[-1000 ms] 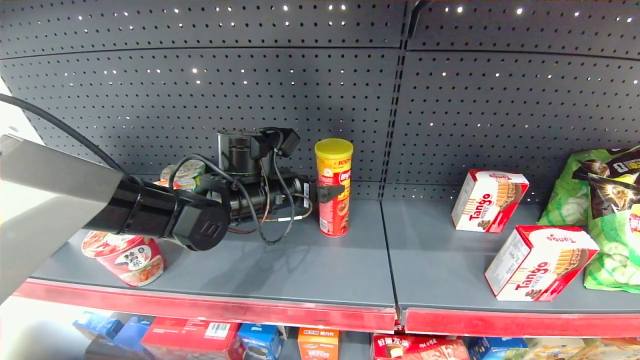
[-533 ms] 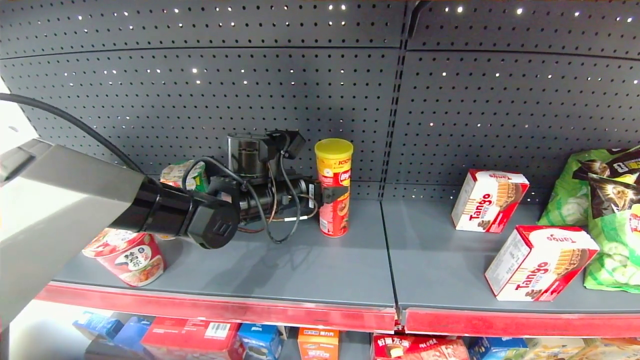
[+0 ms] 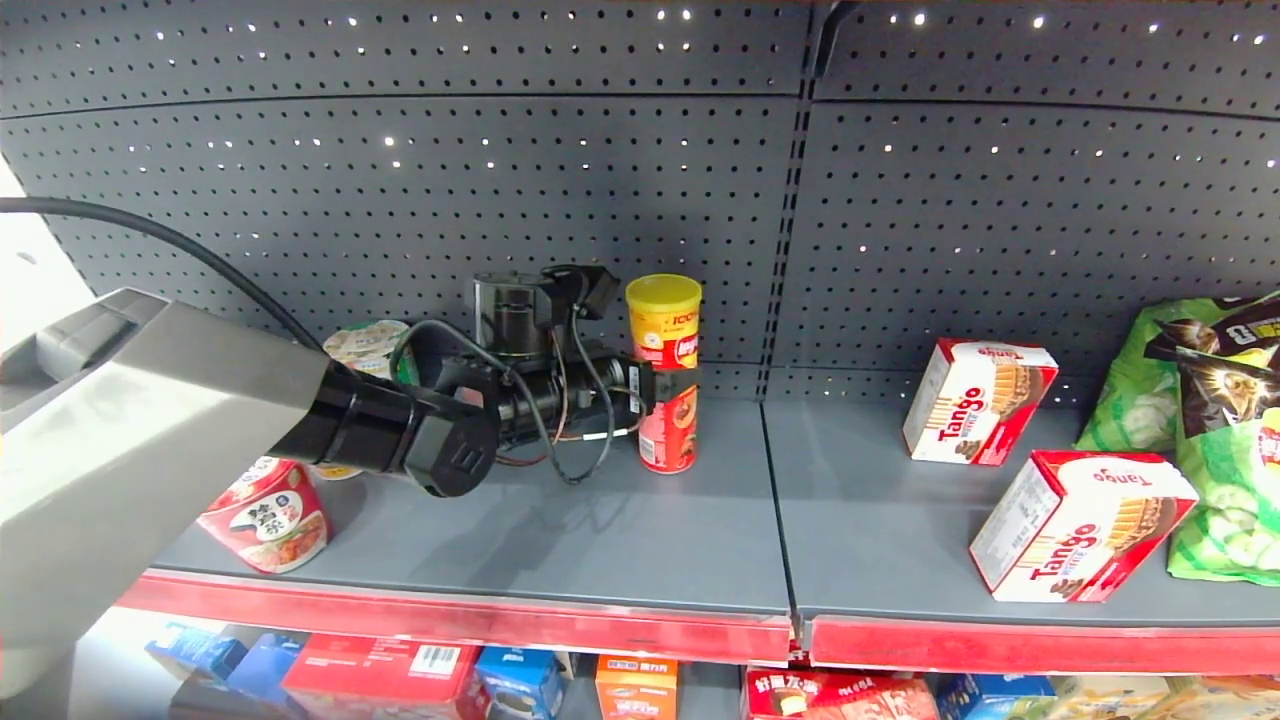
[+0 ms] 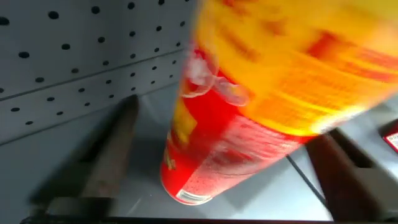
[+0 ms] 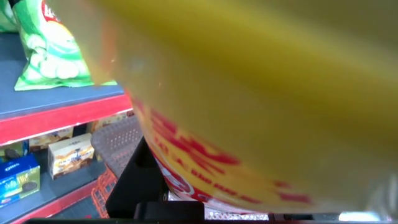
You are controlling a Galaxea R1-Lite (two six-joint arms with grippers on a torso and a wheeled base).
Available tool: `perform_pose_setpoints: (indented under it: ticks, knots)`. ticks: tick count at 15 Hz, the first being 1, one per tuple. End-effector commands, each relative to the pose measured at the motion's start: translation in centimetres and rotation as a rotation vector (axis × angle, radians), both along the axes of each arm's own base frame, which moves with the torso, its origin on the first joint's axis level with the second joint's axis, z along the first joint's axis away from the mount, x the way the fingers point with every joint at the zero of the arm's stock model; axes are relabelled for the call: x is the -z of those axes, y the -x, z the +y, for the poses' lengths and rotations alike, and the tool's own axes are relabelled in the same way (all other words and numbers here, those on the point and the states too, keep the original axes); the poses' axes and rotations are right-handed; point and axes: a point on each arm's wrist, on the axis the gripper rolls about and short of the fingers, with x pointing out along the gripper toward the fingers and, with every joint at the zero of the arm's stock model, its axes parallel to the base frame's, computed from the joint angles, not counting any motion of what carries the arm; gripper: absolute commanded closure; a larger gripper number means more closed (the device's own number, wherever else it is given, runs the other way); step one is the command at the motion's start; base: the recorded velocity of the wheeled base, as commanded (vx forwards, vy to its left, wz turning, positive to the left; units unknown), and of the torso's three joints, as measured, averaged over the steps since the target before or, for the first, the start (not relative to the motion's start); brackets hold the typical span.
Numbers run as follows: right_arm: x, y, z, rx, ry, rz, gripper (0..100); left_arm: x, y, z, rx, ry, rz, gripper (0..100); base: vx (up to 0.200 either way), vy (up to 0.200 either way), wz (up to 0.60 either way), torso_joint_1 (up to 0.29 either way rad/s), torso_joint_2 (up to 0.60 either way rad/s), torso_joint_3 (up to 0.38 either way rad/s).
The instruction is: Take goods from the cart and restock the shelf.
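Head view: tall red snack tube (image 3: pixel 663 330), yellow plastic lid, stands upright far back on grey metal shelf (image 3: pixel 620 540). Label: white and yellow lettering on red. Your left gripper (image 3: pixel 668 385) straddles its middle, jaws wide, gap beside finger (image 4: pixel 112 155) in left wrist view. Your right gripper (image 5: pixel 249 199) clamps second yellow-and-red tube (image 5: pixel 236 93). Same shelf holds red noodle cup (image 3: pixel 265 515) at left, red-and-white wafer boxes (image 3: pixel 978 402), green crisp bags (image 3: pixel 1225 440) at right.

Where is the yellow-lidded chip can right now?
Head view: the chip can stands upright on the left section of the shelf, near the pegboard, just left of the divider seam, with the left end effector around its middle.
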Motion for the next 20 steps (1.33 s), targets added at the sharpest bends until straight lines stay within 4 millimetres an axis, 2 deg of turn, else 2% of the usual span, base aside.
perform_pose_setpoints:
  ticks: [1,7,10,13,17,20]
  knots:
    - [0.0,0.2,0.1,0.000,0.005,-0.011,100,0.1,-0.1,0.0,0.000,0.000,0.003,100,0.000,0.000,0.00,0.000,0.00,0.000]
    - [0.0,0.3,0.1,0.000,0.007,-0.017,100,0.3,0.3,-0.5,0.015,-0.004,0.012,100,0.000,0.000,0.00,0.000,0.00,0.000]
    - [0.2,0.4,0.2,0.000,0.009,-0.019,100,0.8,1.1,-1.2,0.046,-0.012,0.030,100,0.000,0.000,0.00,0.000,0.00,0.000]
    - [0.5,0.6,0.2,-0.001,0.012,-0.030,100,-0.7,3.3,-0.1,0.181,0.033,0.002,100,0.000,0.000,0.00,0.000,0.00,0.000]
    - [1.6,1.3,0.4,-0.012,0.008,-0.018,100,-1.6,7.1,3.2,0.320,0.059,0.019,100,0.000,0.000,0.00,0.000,0.00,0.000]
    - [2.0,1.6,0.5,-0.015,0.007,-0.015,100,-2.4,8.9,4.0,0.392,0.064,0.004,100,0.000,0.000,0.00,0.000,0.00,0.000]
